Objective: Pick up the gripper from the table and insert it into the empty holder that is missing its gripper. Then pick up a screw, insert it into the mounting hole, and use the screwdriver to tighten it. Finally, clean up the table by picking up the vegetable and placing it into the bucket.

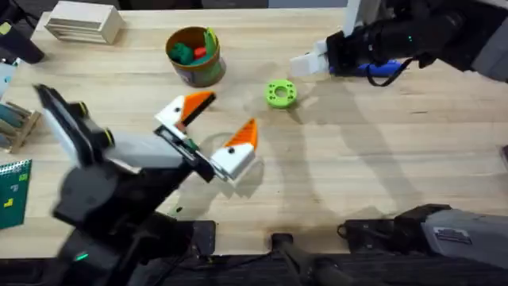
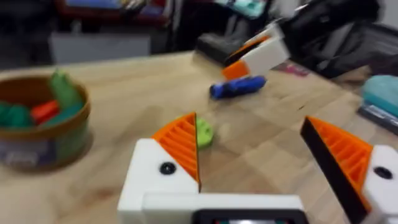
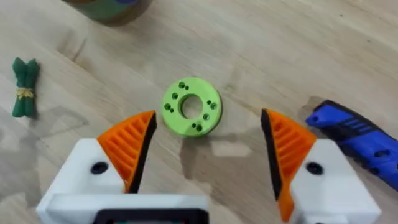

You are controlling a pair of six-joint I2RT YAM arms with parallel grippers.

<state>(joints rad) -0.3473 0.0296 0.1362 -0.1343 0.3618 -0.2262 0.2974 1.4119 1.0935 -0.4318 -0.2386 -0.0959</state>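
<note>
**Three cameras, one shared ring**

The overhead camera looks down and forward across the table (image 1: 357, 183) from above the arm bases. The left wrist camera sits low, looking level along the wood. The right wrist camera looks steeply down from close by. All three catch the green ring (image 1: 280, 94) (image 2: 203, 132) (image 3: 191, 106).

No legible text, label, brand, number or sign anywhere. Pale sticker on the right arm's base (image 1: 454, 233) too blurred to read. Markings on green board (image 1: 13, 191) at table edge unreadable.

Wooden table (image 1: 381, 159) with bucket (image 1: 194, 56), screwdriver (image 3: 357, 134)
</note>
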